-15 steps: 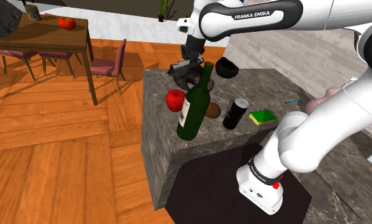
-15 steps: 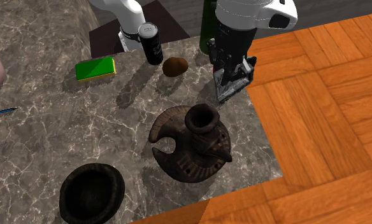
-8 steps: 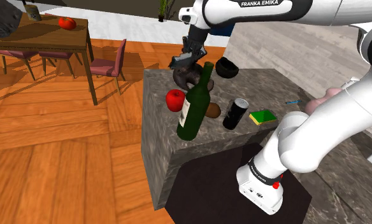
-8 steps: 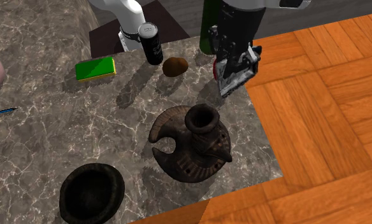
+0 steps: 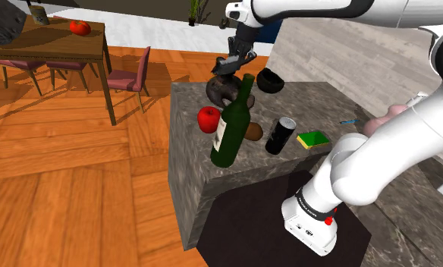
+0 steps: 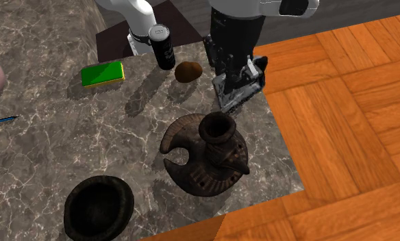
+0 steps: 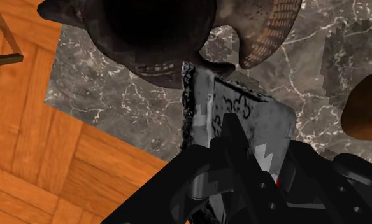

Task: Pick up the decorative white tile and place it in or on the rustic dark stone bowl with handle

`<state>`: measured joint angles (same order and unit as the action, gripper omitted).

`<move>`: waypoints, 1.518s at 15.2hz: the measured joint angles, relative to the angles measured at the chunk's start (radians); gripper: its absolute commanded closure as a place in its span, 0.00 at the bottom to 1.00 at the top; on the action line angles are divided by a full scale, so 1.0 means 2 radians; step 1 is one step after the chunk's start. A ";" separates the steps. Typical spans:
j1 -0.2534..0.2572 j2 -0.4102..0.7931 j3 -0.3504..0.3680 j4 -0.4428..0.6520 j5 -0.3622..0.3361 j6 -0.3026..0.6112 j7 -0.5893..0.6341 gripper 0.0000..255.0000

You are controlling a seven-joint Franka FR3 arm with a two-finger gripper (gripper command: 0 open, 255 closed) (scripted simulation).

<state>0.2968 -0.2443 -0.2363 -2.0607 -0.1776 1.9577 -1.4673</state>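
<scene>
In the shoulder view we see the tool (image 5: 233,62) clamped on the tile (image 5: 226,67) and held in the air over the counter (image 5: 322,102), just above the dark handled bowl (image 5: 220,92) behind the bottle (image 5: 230,125). In the second exterior view the greyish tile (image 6: 240,92) hangs tilted by the counter's edge, apart from the bowl (image 6: 205,154). At the wrist, the fingers (image 7: 233,133) clasp the patterned tile (image 7: 250,109), and the bowl's mouth (image 7: 156,25) lies just beyond.

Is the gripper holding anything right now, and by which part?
Yes. The gripper holds the grey-white patterned tile, with the jaws shut on one edge and the rest of the tile sticking out beyond them.
</scene>
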 measured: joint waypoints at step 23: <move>-0.116 0.167 -0.176 0.180 0.108 -0.005 -0.324 1.00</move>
<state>0.0646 0.0893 -0.5880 -1.7004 0.0382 1.9474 -2.1150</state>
